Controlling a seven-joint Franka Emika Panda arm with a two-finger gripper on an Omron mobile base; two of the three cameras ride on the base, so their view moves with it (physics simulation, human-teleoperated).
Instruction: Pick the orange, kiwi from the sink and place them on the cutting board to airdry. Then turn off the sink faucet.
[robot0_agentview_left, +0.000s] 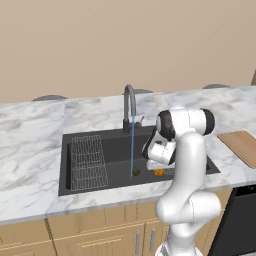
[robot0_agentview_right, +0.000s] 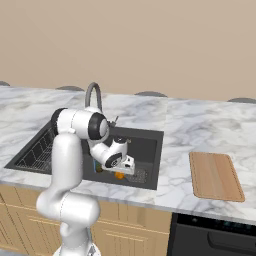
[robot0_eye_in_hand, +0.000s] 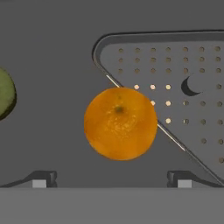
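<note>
The orange (robot0_eye_in_hand: 120, 123) lies on the dark floor of the sink (robot0_agentview_left: 115, 150), touching the corner of the mesh drain plate (robot0_eye_in_hand: 183, 87). My gripper (robot0_eye_in_hand: 111, 181) hangs open straight above it, a fingertip (robot0_eye_in_hand: 39, 180) off to either side and nothing between them. The kiwi (robot0_eye_in_hand: 5, 92) rests apart from the orange, at the left edge of the hand view. From the base, the orange (robot0_agentview_left: 159, 172) and kiwi (robot0_agentview_left: 136, 172) sit under my hand (robot0_agentview_left: 160, 156), near the sink's front wall. A blue stream (robot0_agentview_left: 132, 145) runs from the sink faucet (robot0_agentview_left: 129, 102). The cutting board (robot0_agentview_right: 216, 175) lies bare on the counter to the right.
A wire grid rack (robot0_agentview_left: 88, 162) fills the left part of the basin. Marble counter (robot0_agentview_left: 30, 145) surrounds the sink, with a dark appliance front (robot0_agentview_right: 215, 235) below the board. The arm's elbow (robot0_agentview_left: 187, 122) reaches over the basin's right side.
</note>
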